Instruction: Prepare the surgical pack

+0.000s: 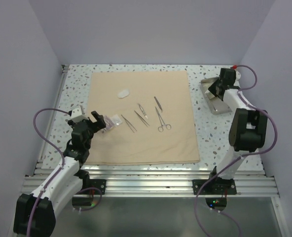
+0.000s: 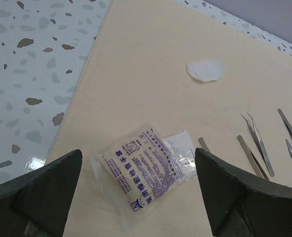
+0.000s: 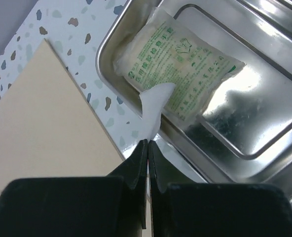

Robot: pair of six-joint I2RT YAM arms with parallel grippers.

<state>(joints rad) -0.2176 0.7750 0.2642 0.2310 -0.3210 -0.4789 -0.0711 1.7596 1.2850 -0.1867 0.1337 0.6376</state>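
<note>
Top external, speckled table, pale walls, cloth, left claw spread, right claw pinching white gauze

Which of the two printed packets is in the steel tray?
The green-printed packet, lying in the steel tray with white gauze pinched in the shut right gripper. The blue-printed packet lies on the tan cloth under the open left gripper.

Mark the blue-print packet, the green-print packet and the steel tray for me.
blue-print packet (image 2: 145, 172): left wrist view, printed face.
green-print packet (image 3: 185, 64): right wrist view, printed face.
steel tray (image 3: 264, 118): right wrist view, bare floor.
</note>
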